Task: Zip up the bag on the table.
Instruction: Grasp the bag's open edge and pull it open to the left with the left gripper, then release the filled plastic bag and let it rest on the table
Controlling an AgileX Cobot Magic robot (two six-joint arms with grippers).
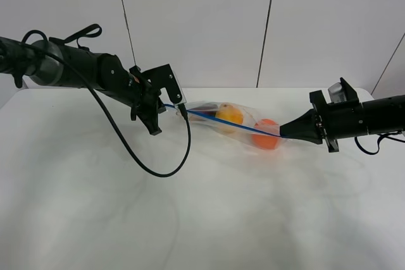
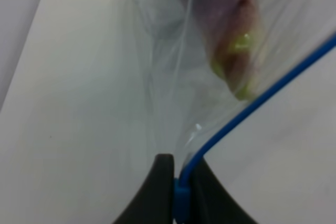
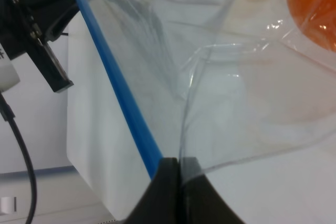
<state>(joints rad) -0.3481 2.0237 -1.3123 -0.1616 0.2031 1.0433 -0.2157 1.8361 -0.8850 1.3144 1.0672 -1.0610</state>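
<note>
Left gripper (image 2: 180,178): nearest the left wrist lens; black fingers (image 2: 157,192) pinched narrow on one end of the blue zipper strip (image 2: 252,106) of the clear rectangular plastic zip bag (image 1: 212,113); a small blue block sits between them
Right gripper (image 3: 178,167): black fingers pressed together on the strip's other end; clear film bunched at the tips
Bag's place: stretched between the two grippers over the far middle of the large white matte table (image 1: 190,219); strip taut from fingertips to fingertips; whether its underside touches the table, cannot tell
Left wrist only: purple eggplant (image 2: 231,30) with a green end inside the film, just beside the strip
Right wrist only: the left gripper seen across the bag; round orange fruit (image 3: 315,9) behind the film
Exterior high only: yellow pear (image 1: 229,115) mid-bag; the orange fruit nearer the right gripper; a black cable (image 1: 136,156) looping from the left arm
</note>
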